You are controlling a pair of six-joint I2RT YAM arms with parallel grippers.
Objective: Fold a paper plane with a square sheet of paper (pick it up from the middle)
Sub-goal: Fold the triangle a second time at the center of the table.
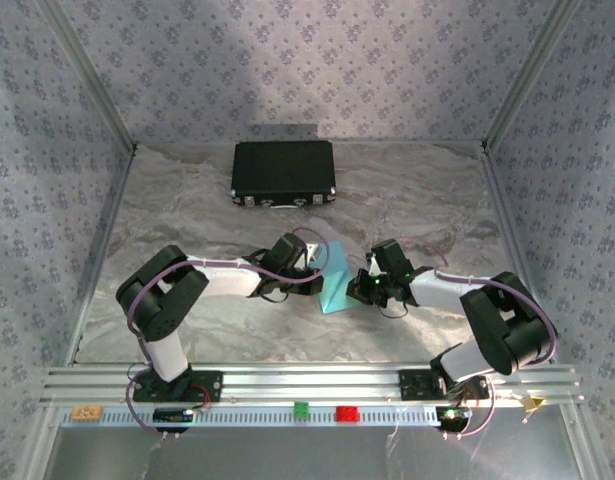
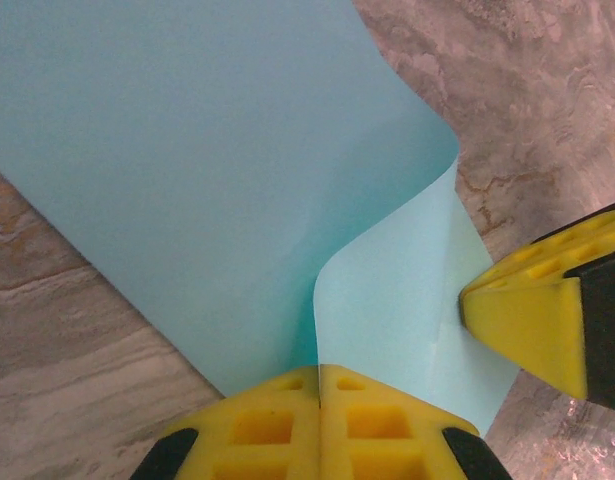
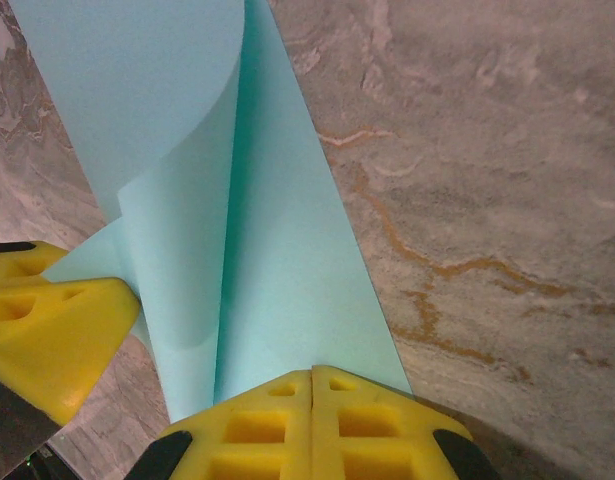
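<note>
Surrounding the paper (image 1: 337, 287), a marbled grey tabletop (image 1: 427, 195) meets 3 floral-patterned walls (image 1: 307, 60).

Around me stand three walls (image 1: 287, 60) papered in pale grey-lilac with a small repeating floral print. Slanting aluminium posts (image 1: 87, 75) run up the two far corners. My worktop (image 1: 417, 190) is draped in a marbled grey-beige cover, slightly rumpled; up close in the wrist views it shows rusty orange veins. Along the near edge lies a ribbed aluminium rail (image 1: 317, 380), and just below it a strip marked like a ruler (image 1: 257, 413). The light is soft, brightest on the back wall.
</note>
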